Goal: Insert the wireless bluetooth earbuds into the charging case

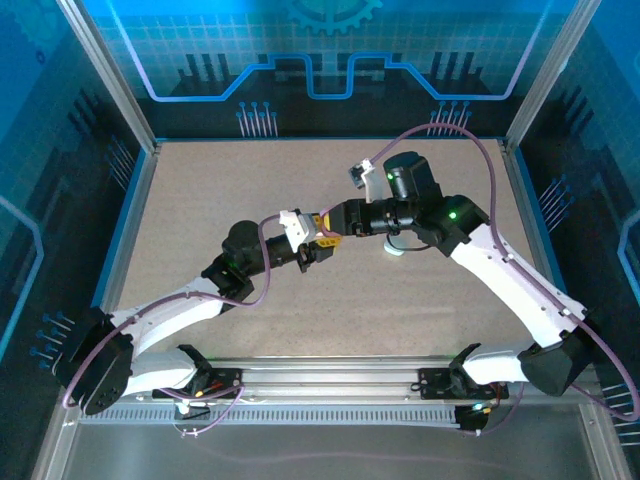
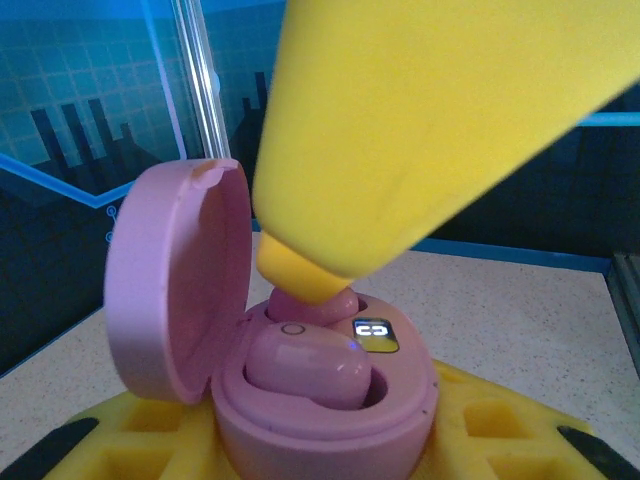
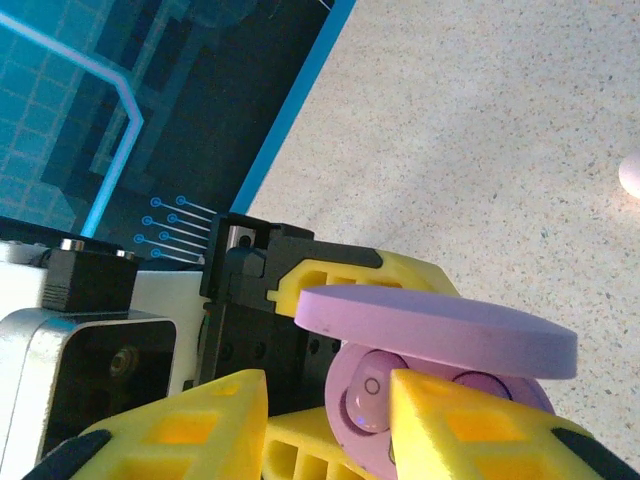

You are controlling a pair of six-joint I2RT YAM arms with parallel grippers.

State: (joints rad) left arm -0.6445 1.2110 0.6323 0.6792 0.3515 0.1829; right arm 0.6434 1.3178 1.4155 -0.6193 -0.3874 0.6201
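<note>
The pink charging case [image 2: 330,425] is lifted off the table with its lid [image 2: 165,280] hinged open, and my left gripper [image 2: 320,455] is shut on its base. One pink earbud [image 2: 305,365] lies seated in the near well. A second pink earbud [image 2: 312,303] sits in the far well, with a yellow fingertip [image 2: 295,272] of my right gripper touching its top. In the right wrist view, my right gripper [image 3: 325,400] stands open in front of the case [image 3: 345,385], under the lid [image 3: 440,330], and an earbud [image 3: 365,400] shows between its fingers. The two grippers meet mid-table [image 1: 325,235].
A small pale object [image 1: 398,250] lies on the table beneath the right arm. The same object sits at the right edge of the right wrist view. Metal frame posts [image 1: 130,215] and blue walls enclose the speckled table [image 1: 250,190].
</note>
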